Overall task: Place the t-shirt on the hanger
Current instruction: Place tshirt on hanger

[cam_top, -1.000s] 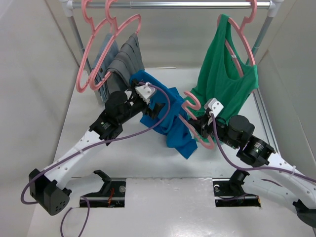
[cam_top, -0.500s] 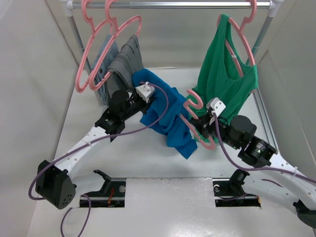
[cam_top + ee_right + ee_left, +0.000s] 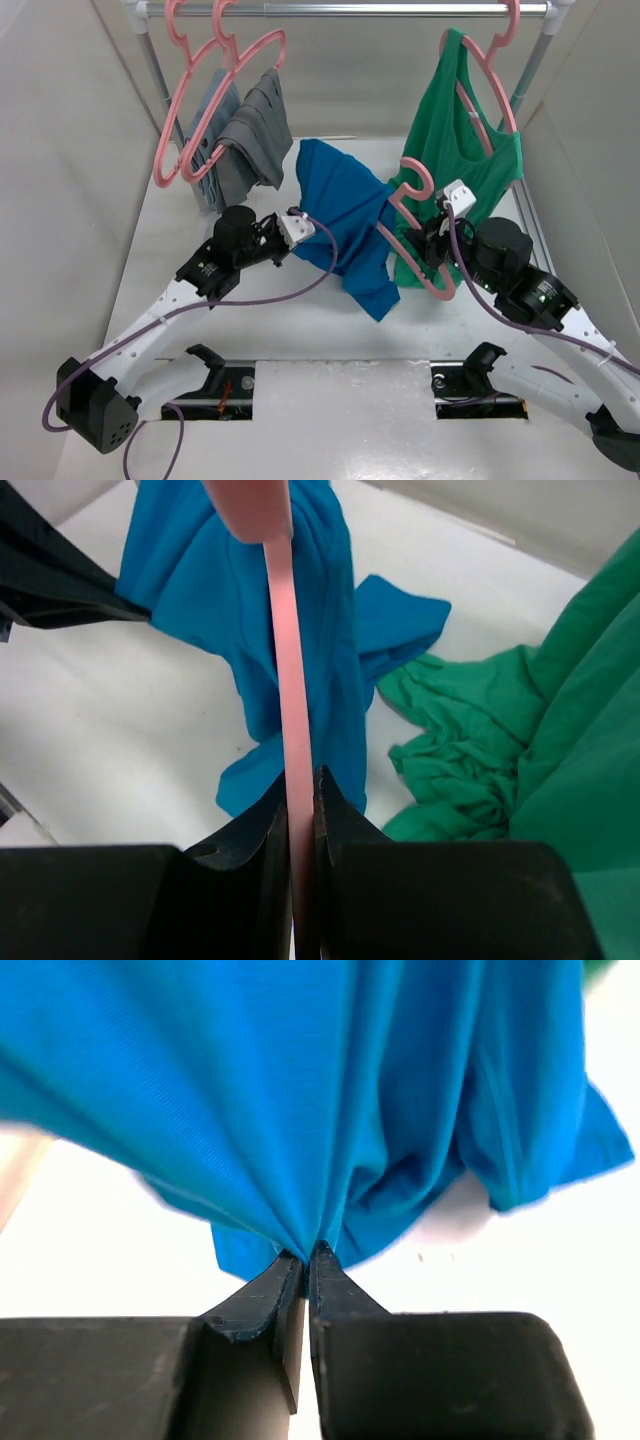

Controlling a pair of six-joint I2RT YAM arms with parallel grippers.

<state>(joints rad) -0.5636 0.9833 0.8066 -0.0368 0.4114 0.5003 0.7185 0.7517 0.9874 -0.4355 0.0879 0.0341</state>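
Note:
The bright blue t-shirt [image 3: 345, 215] hangs stretched above the table between my two arms. My left gripper [image 3: 308, 238] is shut on a bunched fold of its cloth; in the left wrist view the gripper [image 3: 305, 1253] pinches the t-shirt [image 3: 300, 1090] at its tips. My right gripper [image 3: 428, 248] is shut on the thin pink hanger [image 3: 412, 180], whose hook points up. One shoulder of the hanger runs against the shirt's right side, partly hidden. In the right wrist view the gripper [image 3: 302, 780] clamps the hanger [image 3: 285, 680] with the t-shirt [image 3: 200, 570] behind it.
A rail [image 3: 350, 10] crosses the back. Pink hangers with grey garments [image 3: 245, 125] hang at its left. A green tank top [image 3: 450, 140] on a pink hanger hangs at the right, its hem [image 3: 480, 750] crumpled on the table by my right gripper. White walls close both sides.
My left gripper has shut on the t-shirt and drawn back, pulling the cloth taut. My right gripper has moved the hanger slightly to the right.

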